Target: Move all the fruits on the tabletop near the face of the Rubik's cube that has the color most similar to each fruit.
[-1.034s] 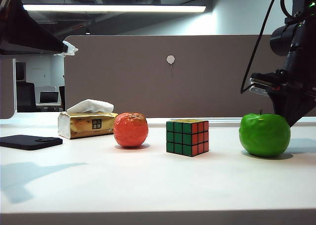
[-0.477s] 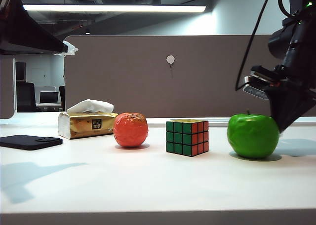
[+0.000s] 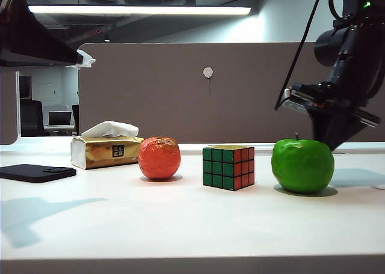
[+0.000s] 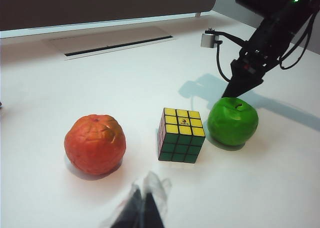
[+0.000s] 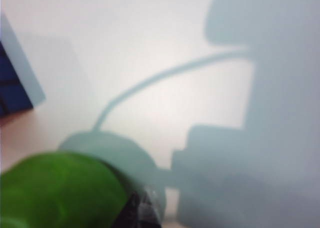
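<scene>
Since a second ago the green apple [image 3: 302,166] has slid leftward across the white tabletop [image 3: 180,226] and now sits just beside the Rubik's cube [image 3: 228,167], on the side of its red face, with a narrow gap between them. The right gripper [image 3: 329,143] has travelled with it and now hangs behind the apple's upper right shoulder, apparently touching it. Its jaws are closed, though from the exterior they are hidden behind the apple and the right wrist view is badly blurred, showing a green curve of the apple, a dark tip at the frame's edge and shadows on the table.

The orange-red fruit [image 3: 159,158] rests well to the cube's other side, where the green face looks. Only the left gripper's [image 4: 142,208] translucent fingertips show in its wrist view, blurred and close together, holding nothing, above the table short of the cube.

Behind the orange-red fruit, a gold tissue pack [image 3: 105,151] has one white tissue [image 3: 110,128] sticking out of it.
</scene>
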You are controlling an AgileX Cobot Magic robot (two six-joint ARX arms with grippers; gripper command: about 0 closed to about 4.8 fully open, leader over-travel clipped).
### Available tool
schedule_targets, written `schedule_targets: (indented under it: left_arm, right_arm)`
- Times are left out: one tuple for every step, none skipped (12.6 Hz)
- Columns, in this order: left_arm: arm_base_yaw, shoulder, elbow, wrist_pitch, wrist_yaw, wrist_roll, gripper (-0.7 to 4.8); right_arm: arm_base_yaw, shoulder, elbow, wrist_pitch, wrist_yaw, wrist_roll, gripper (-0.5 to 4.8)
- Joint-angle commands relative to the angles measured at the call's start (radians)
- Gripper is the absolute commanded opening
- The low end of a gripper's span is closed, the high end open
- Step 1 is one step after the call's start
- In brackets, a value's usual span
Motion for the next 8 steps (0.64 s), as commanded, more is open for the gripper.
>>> schedule_targets:
  left_arm:
    - [0.000, -0.002, 0.006, 0.013, 0.006, 0.001, -0.05]
    - [0.000, -0.002, 0.006, 0.013, 0.004, 0.001, -0.05]
    - [0.000, -0.002, 0.006, 0.013, 0.003, 0.001, -0.05]
    - [0.000, -0.002, 0.006, 0.013, 0.003, 0.001, -0.05]
    - [0.000, -0.002, 0.006, 0.013, 0.004, 0.001, -0.05]
    - [0.000, -0.002, 0.006, 0.013, 0.004, 0.001, -0.05]
    - [0.000, -0.002, 0.006, 0.013, 0.005, 0.001, -0.05]
    - [0.000, -0.002, 0.006, 0.013, 0.005, 0.001, -0.05]
  right_arm:
    - [0.016, -0.006, 0.001, 0.047, -0.004, 0.002, 0.00]
    - [0.034, -0.006, 0.001, -0.008, -0.024, 0.002, 0.00]
    - [0.064, -0.006, 0.001, -0.086, -0.024, -0.003, -0.01]
    - [0.071, -0.006, 0.001, -0.096, -0.024, -0.004, -0.01]
    - [0.097, -0.006, 0.001, -0.120, -0.024, -0.003, -0.01]
    - [0.107, -0.006, 0.001, -0.124, -0.025, -0.003, -0.01]
    - [0.165, -0.006, 0.001, -0.164, -0.028, -0.003, -0.01]
    - [0.209, -0.006, 0.001, -0.172, -0.038, -0.003, -0.01]
